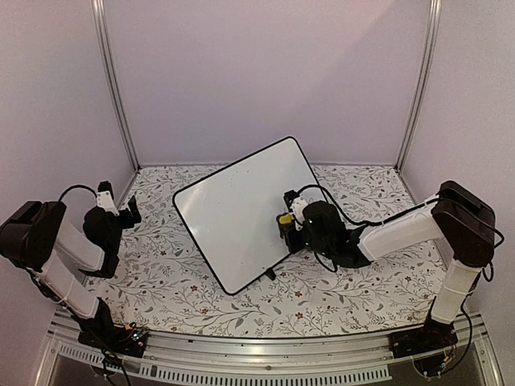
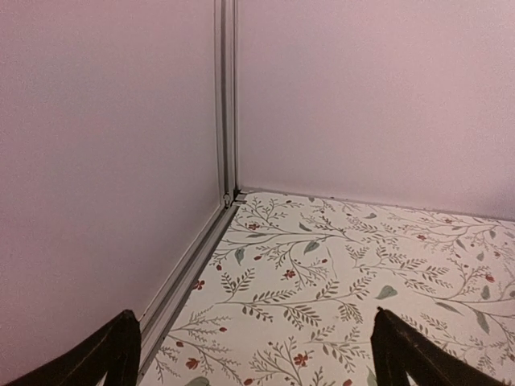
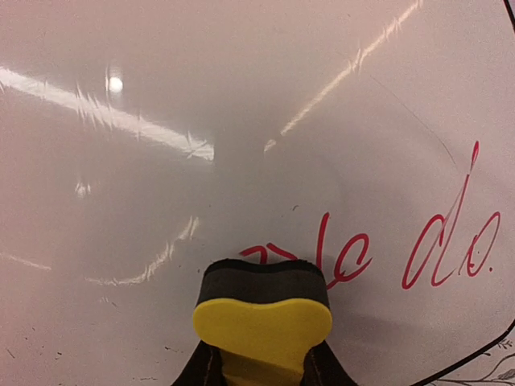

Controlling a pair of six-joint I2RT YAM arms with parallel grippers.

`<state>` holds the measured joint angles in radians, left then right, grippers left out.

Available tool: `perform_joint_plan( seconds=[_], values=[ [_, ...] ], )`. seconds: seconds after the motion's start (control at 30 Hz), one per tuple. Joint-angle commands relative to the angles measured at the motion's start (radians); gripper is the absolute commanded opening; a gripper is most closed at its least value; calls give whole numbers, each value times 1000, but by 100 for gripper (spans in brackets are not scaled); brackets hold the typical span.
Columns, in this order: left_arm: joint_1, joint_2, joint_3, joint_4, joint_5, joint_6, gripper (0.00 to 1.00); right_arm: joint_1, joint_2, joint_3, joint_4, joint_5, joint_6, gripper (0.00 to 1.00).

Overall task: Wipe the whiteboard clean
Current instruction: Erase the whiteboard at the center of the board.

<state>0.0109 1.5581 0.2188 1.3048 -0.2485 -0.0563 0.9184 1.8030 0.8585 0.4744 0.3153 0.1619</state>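
Observation:
The whiteboard (image 1: 237,211) lies tilted on the floral table, one corner pointing toward the back. In the right wrist view its face (image 3: 241,112) fills the frame, with red handwriting (image 3: 438,249) at the lower right. My right gripper (image 1: 284,226) (image 3: 264,368) is shut on a yellow eraser (image 1: 284,218) (image 3: 262,315). The eraser's black felt is pressed to the board over the left end of the red writing. My left gripper (image 1: 129,211) (image 2: 253,358) hangs open near the left wall, away from the board, with only the tablecloth between its fingers (image 2: 402,354).
Pale walls enclose the floral table (image 1: 161,281) on three sides, with aluminium posts (image 1: 117,88) (image 2: 228,96) in the back corners. A metal rail (image 2: 185,277) runs along the left wall. A small black foot (image 1: 271,274) sticks out under the board's near edge.

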Motion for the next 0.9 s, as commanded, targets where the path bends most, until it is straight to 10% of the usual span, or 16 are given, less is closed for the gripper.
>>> perform_joint_plan(
  seconds=[0.0,0.87],
  values=[
    [-9,7,10,32,-5,3,100,4,-52,79,-32,52,-47,0],
    [-5,8,10,34,2,0,100,4,67,93,-28,23,-19,0]
  ],
)
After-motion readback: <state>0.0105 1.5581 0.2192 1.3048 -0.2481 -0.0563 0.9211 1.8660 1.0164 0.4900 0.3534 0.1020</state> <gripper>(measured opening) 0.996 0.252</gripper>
